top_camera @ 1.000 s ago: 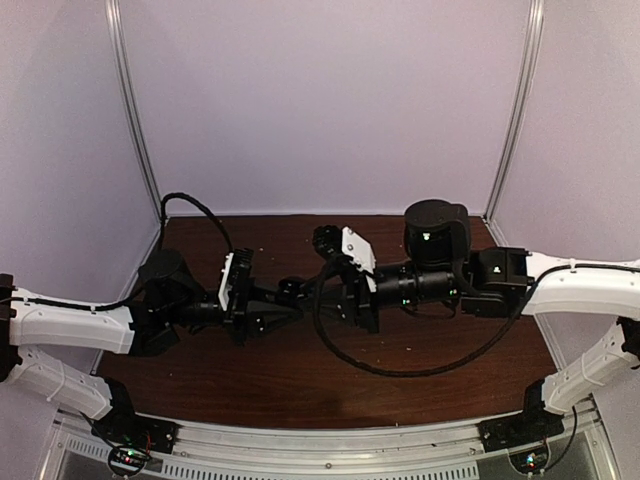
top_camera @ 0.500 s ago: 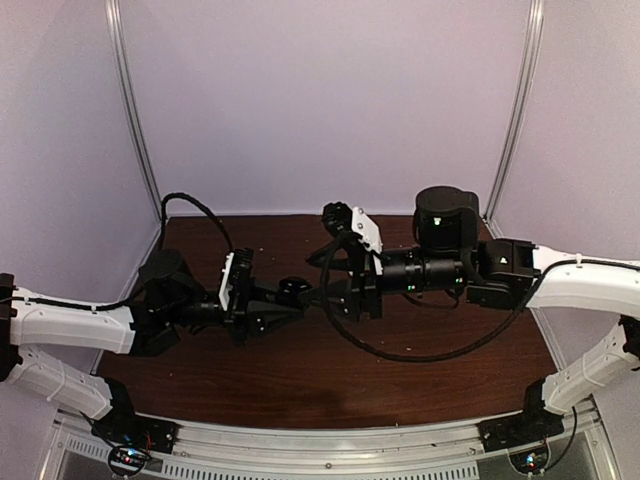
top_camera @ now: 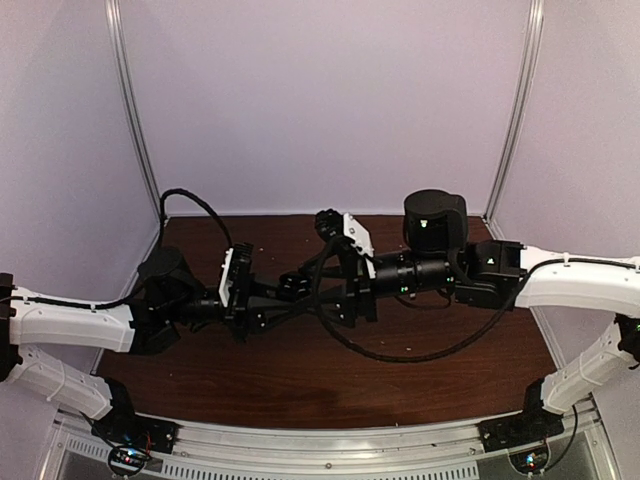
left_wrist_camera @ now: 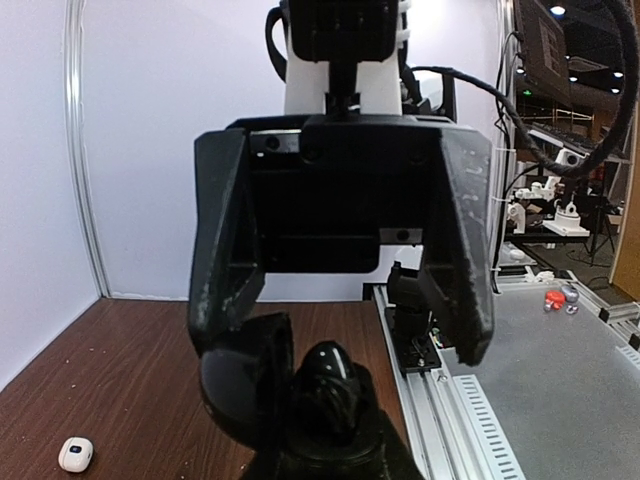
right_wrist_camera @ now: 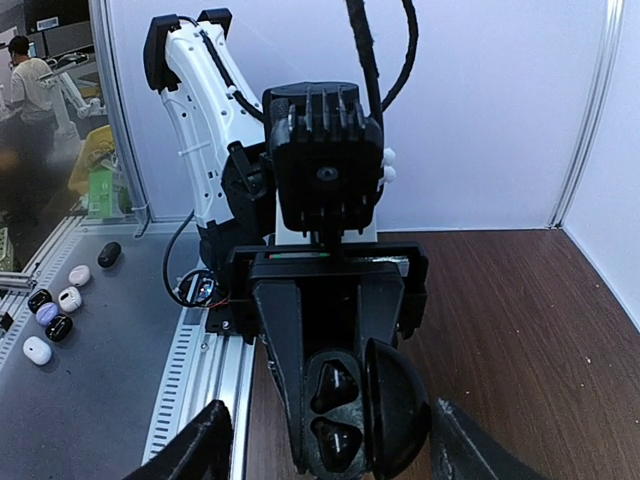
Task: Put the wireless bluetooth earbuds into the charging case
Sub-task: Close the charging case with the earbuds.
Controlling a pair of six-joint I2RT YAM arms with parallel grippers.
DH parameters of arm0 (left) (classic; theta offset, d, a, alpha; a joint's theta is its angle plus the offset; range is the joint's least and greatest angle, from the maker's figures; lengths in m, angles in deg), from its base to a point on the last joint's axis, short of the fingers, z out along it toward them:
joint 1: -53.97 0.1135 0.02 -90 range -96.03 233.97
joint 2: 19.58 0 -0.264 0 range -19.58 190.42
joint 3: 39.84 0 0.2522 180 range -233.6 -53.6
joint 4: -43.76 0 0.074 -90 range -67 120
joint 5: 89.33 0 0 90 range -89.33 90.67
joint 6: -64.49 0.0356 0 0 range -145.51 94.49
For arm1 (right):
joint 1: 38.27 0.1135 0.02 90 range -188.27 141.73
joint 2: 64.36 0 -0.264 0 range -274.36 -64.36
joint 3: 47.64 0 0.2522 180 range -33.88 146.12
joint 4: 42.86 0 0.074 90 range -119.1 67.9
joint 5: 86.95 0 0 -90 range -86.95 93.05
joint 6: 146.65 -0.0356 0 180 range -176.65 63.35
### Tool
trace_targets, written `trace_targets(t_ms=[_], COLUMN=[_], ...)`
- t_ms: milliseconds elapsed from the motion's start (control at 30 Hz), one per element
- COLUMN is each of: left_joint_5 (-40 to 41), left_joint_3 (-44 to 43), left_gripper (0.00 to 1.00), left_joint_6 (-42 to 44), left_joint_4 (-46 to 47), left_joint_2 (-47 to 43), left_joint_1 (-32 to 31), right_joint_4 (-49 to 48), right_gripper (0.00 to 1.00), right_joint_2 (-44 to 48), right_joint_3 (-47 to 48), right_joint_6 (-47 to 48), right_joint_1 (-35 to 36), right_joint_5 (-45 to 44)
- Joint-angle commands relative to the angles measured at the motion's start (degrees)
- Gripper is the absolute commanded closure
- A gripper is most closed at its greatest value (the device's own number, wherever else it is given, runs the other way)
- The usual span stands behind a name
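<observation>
- The left gripper is clamped on an open black charging case, holding it in mid-air above the brown table.
- A glossy black earbud sits in the case, beside its raised lid.
- The right gripper faces the case just beside it, jaws spread apart with the case between them.
- A small white rounded object, too small to identify, lies on the table well apart from both arms.
</observation>
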Motion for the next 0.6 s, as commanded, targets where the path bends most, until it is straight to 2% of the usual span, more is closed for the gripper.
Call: trace_targets(t_ms=[0,367,567], left_joint_5=[1.0,2.3,1.7], left_joint_3=[-1.3,-1.1,-1.0], left_gripper=[0.96,0.96,0.96], left_joint_6=[-1.4,-3.5,-3.8], left_joint_4=[3.2,4.5,4.5], left_joint_2=[0.0,0.4,0.3], left_joint_1=[-0.2,-0.1,0.4], right_joint_4=[-0.9,2.5,4.9], right_gripper=[0.35,0.47,0.47], right_joint_2=[-0.2,1.2,3.3], right_joint_3=[0.1,0.8,0.4], right_joint_6=[-0.9,3.3,4.9], right_joint_1=[-0.1,3.1,3.4], right_joint_5=[4.1,4.9,3.2])
